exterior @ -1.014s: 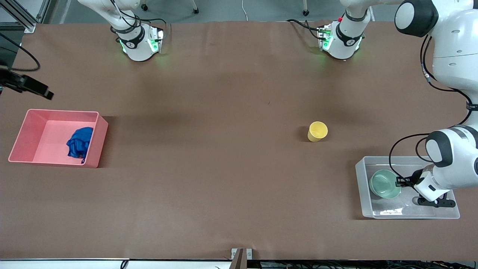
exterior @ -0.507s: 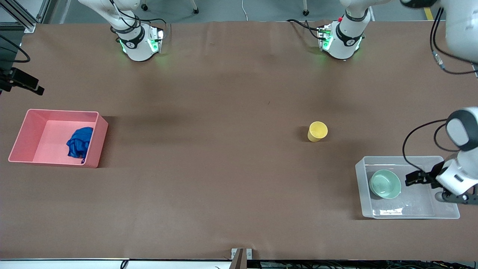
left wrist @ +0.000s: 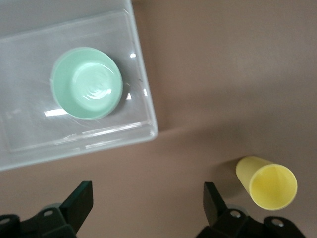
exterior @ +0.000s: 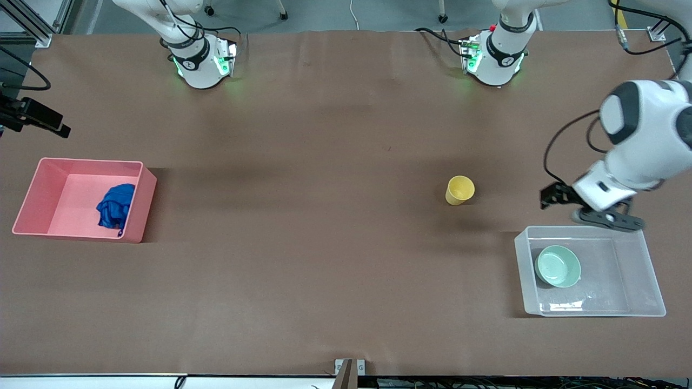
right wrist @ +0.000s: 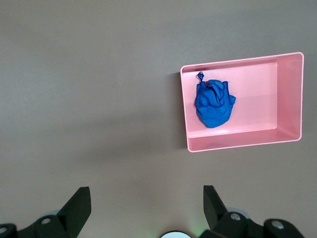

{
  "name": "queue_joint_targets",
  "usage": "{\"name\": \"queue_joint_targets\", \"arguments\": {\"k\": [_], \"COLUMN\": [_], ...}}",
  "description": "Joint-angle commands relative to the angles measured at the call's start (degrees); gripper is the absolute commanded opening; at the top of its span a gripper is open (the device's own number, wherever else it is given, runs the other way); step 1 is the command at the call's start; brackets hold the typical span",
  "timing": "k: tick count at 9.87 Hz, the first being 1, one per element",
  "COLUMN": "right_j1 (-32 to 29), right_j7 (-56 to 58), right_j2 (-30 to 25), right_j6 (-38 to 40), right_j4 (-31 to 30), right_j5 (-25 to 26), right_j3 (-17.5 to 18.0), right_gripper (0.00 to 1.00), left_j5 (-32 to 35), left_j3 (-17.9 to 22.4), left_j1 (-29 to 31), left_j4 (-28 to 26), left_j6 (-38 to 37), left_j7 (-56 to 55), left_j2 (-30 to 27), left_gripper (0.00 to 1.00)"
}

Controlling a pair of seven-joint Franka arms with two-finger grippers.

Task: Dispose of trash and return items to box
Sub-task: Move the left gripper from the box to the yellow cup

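1. The blue trash wad (exterior: 115,212) lies inside the pink bin (exterior: 32,192), which sits at the right arm's end of the table; its string hangs toward the bin wall nearer the front camera.
2. The mint-green bowl (exterior: 557,266) sits upright in the clear box (exterior: 643,254), at the left arm's end of the table, against the box wall that faces the middle of the table.
3. The yellow cup (exterior: 459,189) stands alone on the brown table (exterior: 324,243), farther from the front camera than the box and apart from it, toward the table's middle.
4. The left gripper (exterior: 547,198) hangs in the air over bare table just beside the box's edge, between box and cup. Its fingers (left wrist: 79,201) are spread wide with nothing between them.
5. The right gripper (exterior: 59,128) is up at the right arm's end of the table, above the tabletop near the pink bin. Its fingers (right wrist: 79,203) are also spread apart and empty.
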State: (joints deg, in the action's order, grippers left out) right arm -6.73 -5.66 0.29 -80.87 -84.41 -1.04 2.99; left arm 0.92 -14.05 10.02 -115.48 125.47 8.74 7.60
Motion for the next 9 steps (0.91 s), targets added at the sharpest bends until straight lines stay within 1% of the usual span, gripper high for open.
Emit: {"name": "queue_joint_targets", "arguments": {"k": [1,3,4,6,8,9], "right_j1": [0.49,1.45,2.06,2.42,2.42,2.42], "right_j7": [-0.75,-0.75,-0.75,-0.66,-0.49,-0.05], "right_j2": [-0.37,-0.37,-0.37,-0.37,-0.2,-0.11], "right_j6": [0.89,0.89,0.89,0.98,0.98,0.98], "right_j4": [0.12,0.12,0.12,0.12,0.3,0.65], "right_j5": [0.6,0.6,0.6,0.6,0.6,0.6], "right_j3": [-0.26,-1.13,-1.92,-2.11,-2.11,-2.11], "right_gripper": [1.0,1.0,1.0,1.0,1.0,1.0], "left_j5": [0.66,0.66,0.66,0.66,0.66,0.75], "left_j3": [-2.81,-5.1,-5.46,-8.44,-8.98,-8.89], "left_j1": [0.53,0.44,0.27,0.01,-2.61,-3.42], "left_j4": [-10.7,-16.94,-19.41,-19.7,-19.96,-20.13], "left_j6": [6.43,14.41,18.37,20.42,21.31,21.31], "left_j7": [-1.71,-1.97,-2.85,-6.61,-9.52,-10.49], "left_j2": [-2.06,-0.58,0.13,2.94,4.43,5.22], "left_gripper": [0.98,0.98,0.98,0.98,0.97,0.93]}}
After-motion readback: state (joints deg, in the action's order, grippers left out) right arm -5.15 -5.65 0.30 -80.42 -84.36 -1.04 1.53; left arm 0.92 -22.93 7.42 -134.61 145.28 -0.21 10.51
